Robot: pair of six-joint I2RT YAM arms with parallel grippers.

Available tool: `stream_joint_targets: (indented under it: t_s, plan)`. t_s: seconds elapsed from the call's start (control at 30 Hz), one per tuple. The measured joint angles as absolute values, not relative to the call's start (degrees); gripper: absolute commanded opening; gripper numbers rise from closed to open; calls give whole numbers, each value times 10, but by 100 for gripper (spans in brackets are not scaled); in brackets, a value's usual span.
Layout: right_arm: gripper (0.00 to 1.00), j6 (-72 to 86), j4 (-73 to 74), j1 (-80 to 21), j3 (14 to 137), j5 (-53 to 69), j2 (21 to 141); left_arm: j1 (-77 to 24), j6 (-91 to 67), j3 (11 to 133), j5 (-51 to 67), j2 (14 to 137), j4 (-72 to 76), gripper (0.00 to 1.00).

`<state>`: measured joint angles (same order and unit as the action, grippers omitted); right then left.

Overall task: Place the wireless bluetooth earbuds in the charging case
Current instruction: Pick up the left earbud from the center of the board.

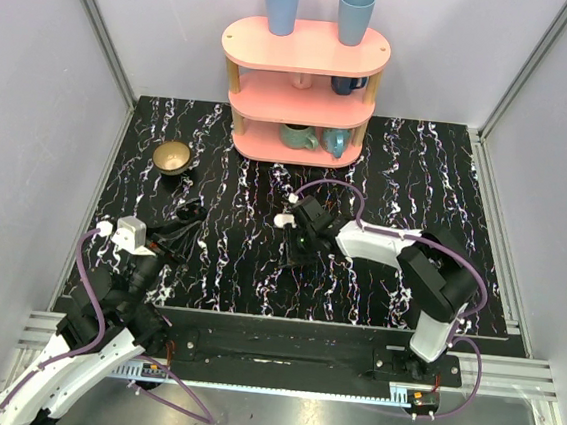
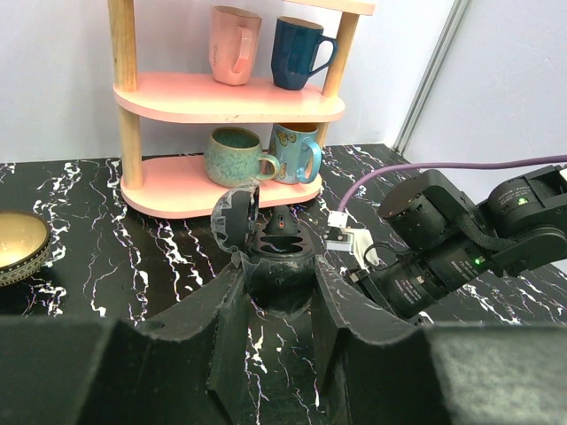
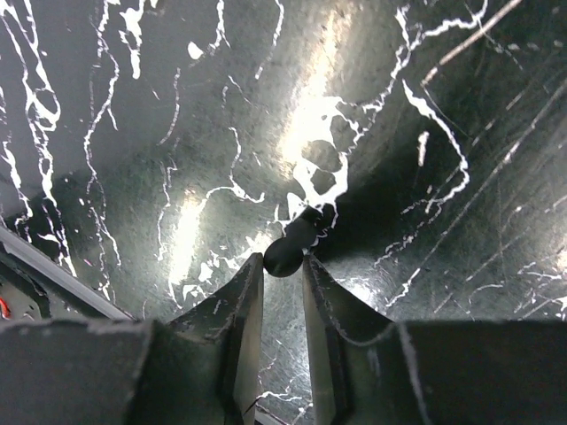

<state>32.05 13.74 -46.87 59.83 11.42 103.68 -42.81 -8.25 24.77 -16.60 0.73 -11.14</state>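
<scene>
Outward first: black marble table (image 1: 239, 258) boxed by pale walls (image 1: 33, 98) on the left, right and far sides, with a metal rail (image 1: 519, 376) along the near edge. Open marble between the two arms and again to the right of the right arm. Far middle taken up by a pink shelf (image 1: 304, 49). Gold bowl (image 1: 172, 157) well left of it, near the left wall.

Left gripper (image 2: 279, 285) clamped tight around the charging case (image 2: 279, 248), a dark rounded shell over the left part of the table, lid (image 2: 233, 215) flipped up and leaning left. Right gripper (image 3: 282, 270) narrowed to a pinch on one earbud (image 3: 297, 241), dark and glossy, caught at the very fingertips near table centre, stem pointing away from the fingers. Close over the marble; cannot tell whether touching.

Hard to read: case nearly lost against the black marble from above. Something dark with a red dot inside the case; cannot tell whether the other earbud. Shelf's top tier cut off in the left wrist view, mugs (image 2: 235, 158) on the lower tiers plain enough. Right fingertips hidden under their own wrist from above.
</scene>
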Motion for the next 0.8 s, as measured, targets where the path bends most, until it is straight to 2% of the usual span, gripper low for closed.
stream_joint_targets:
  t_s: [0.53,0.8]
  plan:
    - [42,335,138,-469,584,108,1026,-428,-86,248,-168,7,-111,0]
    - [44,335,138,-469,584,100,1023,-428,-86,248,-168,7,-111,0]
